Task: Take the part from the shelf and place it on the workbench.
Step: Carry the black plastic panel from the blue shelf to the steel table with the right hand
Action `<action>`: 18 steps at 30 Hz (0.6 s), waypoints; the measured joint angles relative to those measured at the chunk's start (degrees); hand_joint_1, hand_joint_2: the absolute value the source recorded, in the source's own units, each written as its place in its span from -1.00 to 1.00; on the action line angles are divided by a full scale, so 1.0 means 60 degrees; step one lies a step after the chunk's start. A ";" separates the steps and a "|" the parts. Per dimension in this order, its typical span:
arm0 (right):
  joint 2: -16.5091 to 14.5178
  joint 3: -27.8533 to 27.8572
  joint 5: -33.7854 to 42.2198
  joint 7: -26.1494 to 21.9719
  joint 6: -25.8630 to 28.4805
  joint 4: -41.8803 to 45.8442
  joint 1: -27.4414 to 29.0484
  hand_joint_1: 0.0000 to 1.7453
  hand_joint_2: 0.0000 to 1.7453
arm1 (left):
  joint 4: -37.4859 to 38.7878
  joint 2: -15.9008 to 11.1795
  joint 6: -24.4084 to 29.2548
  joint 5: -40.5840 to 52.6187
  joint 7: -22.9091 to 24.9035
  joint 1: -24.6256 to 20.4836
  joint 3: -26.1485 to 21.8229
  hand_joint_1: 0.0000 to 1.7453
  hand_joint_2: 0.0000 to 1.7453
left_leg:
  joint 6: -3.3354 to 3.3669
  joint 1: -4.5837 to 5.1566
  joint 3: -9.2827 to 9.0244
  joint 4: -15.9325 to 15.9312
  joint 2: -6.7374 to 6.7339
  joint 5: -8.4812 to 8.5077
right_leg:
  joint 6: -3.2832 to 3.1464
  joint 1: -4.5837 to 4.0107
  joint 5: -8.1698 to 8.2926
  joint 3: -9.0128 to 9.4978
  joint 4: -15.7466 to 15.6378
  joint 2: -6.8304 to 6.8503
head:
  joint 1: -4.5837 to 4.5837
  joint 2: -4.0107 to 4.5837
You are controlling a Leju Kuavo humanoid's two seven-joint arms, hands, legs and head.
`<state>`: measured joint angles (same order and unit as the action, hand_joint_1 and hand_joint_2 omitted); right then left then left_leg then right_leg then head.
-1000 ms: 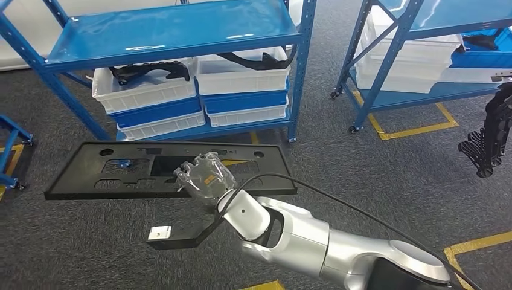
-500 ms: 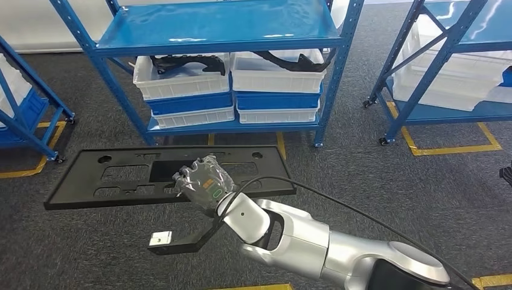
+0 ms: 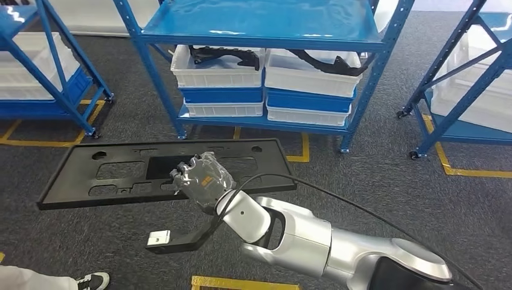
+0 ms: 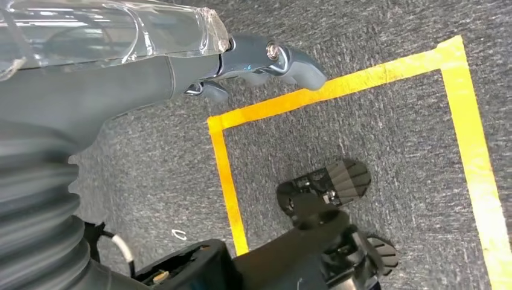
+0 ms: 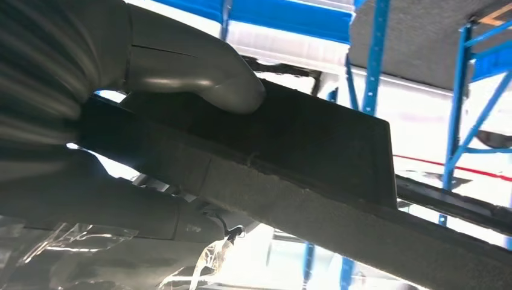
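Dark grey carpet floor [image 3: 386,175] marked with yellow tape lines [image 3: 300,148] carries a blue metal shelf rack [image 3: 265,27] whose lower shelf holds stacked white and blue bins [image 3: 220,81], flanked by another blue rack [image 3: 42,66] at left and a third [image 3: 468,78] at right.

We count one flat black plastic panel [image 3: 121,175], and beyond the panel three blue steel shelving racks [image 3: 259,27] and two white plastic crates [image 3: 217,75] of black parts.
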<state>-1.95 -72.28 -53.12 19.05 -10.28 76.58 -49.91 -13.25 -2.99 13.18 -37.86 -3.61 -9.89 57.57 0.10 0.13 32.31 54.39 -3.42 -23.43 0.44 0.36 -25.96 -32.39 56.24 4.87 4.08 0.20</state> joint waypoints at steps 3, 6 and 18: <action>0.0016 0.0005 -0.0047 0.0007 -0.0047 0.0103 -0.0018 1.00 1.00 | 0.0000 0.0016 -0.0001 -0.0003 -0.0001 0.0053 0.0000 -1.00 1.00 | 0.0195 -0.0022 0.0022 -0.0066 0.0271 0.0101 | 0.0160 0.0024 -0.0128 -0.0022 0.0116 -0.0073 | -0.0015 0.0000; 0.0076 0.0007 -0.0058 0.0008 -0.0104 0.0177 -0.0019 1.00 1.00 | 0.0000 0.0054 -0.0004 -0.0003 0.0001 0.0035 0.0000 -1.00 1.00 | 0.0367 -0.0071 0.0016 -0.0121 0.0553 0.0195 | 0.0207 0.0045 -0.0989 -0.0665 0.1612 -0.0672 | -0.0042 0.0000; 0.0251 0.0004 -0.0150 0.0038 -0.0204 0.0492 -0.0007 1.00 1.00 | 0.0001 0.0079 -0.0025 0.0012 0.0030 0.0160 0.0001 -1.00 1.00 | 0.0062 -0.0115 0.0343 0.0231 0.1563 0.0142 | 0.0025 0.0132 -0.0040 -0.0053 0.0179 -0.1161 | -0.0032 -0.0001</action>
<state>-0.44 -72.25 -54.02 19.28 -11.50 79.53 -49.95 -13.25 -2.51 13.03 -37.79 -3.43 -8.93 57.58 0.47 -0.56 34.37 55.77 5.96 -22.58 0.59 1.15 -26.20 -32.71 57.31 -2.09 3.89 0.19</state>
